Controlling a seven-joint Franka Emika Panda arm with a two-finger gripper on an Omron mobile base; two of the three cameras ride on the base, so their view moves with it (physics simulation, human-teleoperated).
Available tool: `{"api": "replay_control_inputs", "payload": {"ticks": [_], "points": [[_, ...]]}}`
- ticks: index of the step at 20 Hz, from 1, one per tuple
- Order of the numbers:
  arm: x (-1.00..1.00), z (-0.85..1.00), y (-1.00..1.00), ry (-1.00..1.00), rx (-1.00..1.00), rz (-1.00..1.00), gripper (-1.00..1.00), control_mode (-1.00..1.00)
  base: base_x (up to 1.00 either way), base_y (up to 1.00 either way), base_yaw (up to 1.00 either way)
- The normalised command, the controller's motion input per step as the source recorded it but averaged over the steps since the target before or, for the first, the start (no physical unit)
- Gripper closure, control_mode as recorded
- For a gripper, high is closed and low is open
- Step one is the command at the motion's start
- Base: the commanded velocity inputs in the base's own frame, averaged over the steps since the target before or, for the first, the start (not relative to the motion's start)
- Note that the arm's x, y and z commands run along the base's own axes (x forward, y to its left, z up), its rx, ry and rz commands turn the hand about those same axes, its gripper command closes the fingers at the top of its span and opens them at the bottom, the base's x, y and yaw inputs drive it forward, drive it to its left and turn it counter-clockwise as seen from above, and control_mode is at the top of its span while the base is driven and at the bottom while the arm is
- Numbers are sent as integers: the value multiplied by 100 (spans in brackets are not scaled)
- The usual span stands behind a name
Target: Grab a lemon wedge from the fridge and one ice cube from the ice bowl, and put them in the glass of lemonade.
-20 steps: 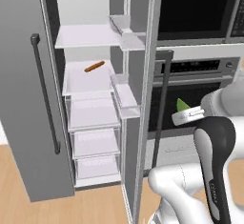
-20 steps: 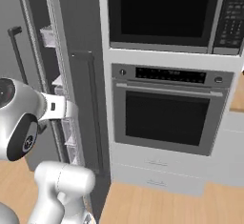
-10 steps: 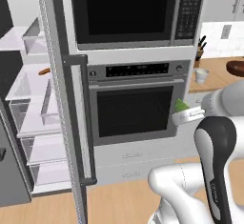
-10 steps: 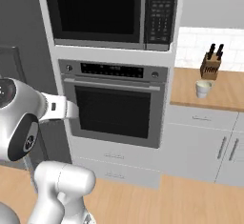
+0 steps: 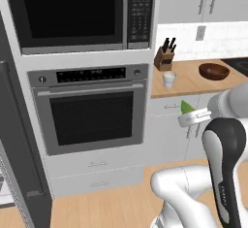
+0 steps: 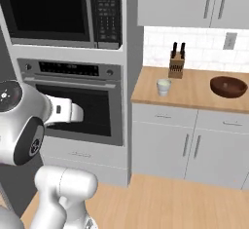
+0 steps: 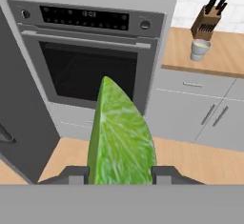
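The lemon wedge sits pinched between the two finger tips of the gripper, its pale cut face turned to the hand camera and its point sticking up past the fingers; from the left base view it shows as a small green tip above the white hand. The claw is clamped on the wedge by its lower flanks, so the wedge is in the air in front of the oven, not on any surface. I judge it light, soft and wet: the flesh will give under a hard squeeze and the rind may slip, so holding it low across the rind sides, as now, looks sound, and it should be let go gently right over the glass

The glass of lemonade stands on the counter near its left end, just in front of the knife block which is against the back wall. The ice bowl rests further right on the same counter, well apart from the glass

Against the picture of a second ago, the whole scene has swung: then the open fridge shelves filled the left base view, now the oven, microwave and counter do. That is the base turning, not the things moving. The grip on the wedge looks unchanged
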Motion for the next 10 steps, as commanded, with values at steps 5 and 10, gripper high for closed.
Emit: {"api": "replay_control_inputs", "payload": {"ticks": [5, 10], "points": [[0, 0, 0, 0, 0, 0, 100, 100, 32, -94, 0], [0, 0, 0, 0, 0, 0, 100, 100, 25, -98, 1]]}}
